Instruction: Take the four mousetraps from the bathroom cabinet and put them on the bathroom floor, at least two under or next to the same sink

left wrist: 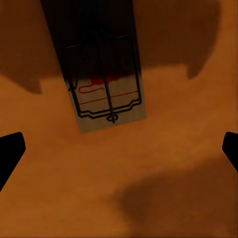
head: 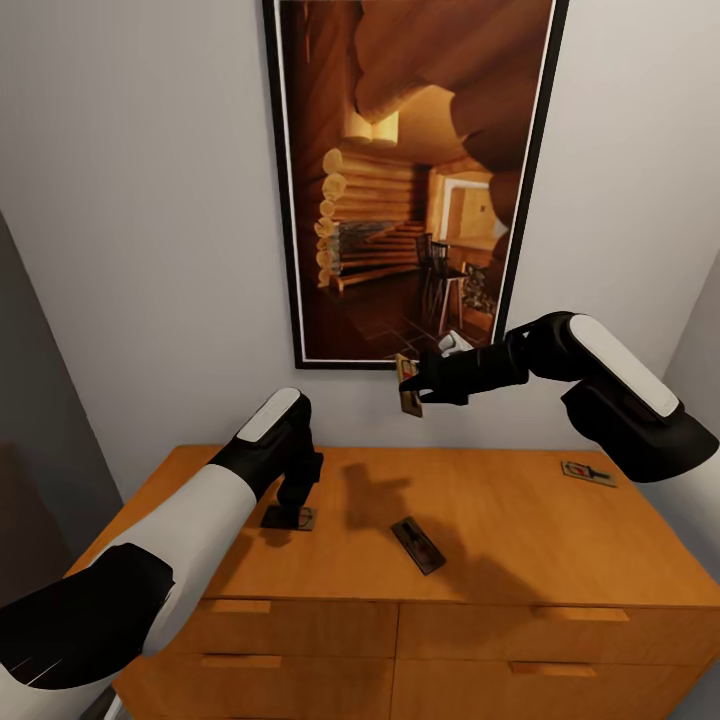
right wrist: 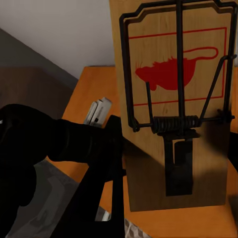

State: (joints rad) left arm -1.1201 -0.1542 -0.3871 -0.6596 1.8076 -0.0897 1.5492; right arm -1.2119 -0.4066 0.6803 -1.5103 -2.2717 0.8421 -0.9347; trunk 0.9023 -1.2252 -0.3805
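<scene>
Three mousetraps lie on top of the orange-brown cabinet (head: pixel 500 490). One mousetrap (head: pixel 298 519) sits at the left, directly under my left gripper (head: pixel 290 508), which points down with its fingers (left wrist: pixel 10 153) spread wide, open, either side of that trap (left wrist: pixel 109 94) and not touching it. A second mousetrap (head: pixel 418 545) lies mid-top and a third (head: pixel 588 472) at the right. My right gripper (head: pixel 420 381) is shut on a fourth mousetrap (head: pixel 407 400), held up in the air before the wall; the dark fingers grip its long side edges.
A large framed picture (head: pixel 410 180) of a log interior hangs on the white wall behind the cabinet. Drawer fronts with wooden bar handles (head: pixel 236 606) face me below the top. A grey wall edge (head: pixel 40 400) stands at the left.
</scene>
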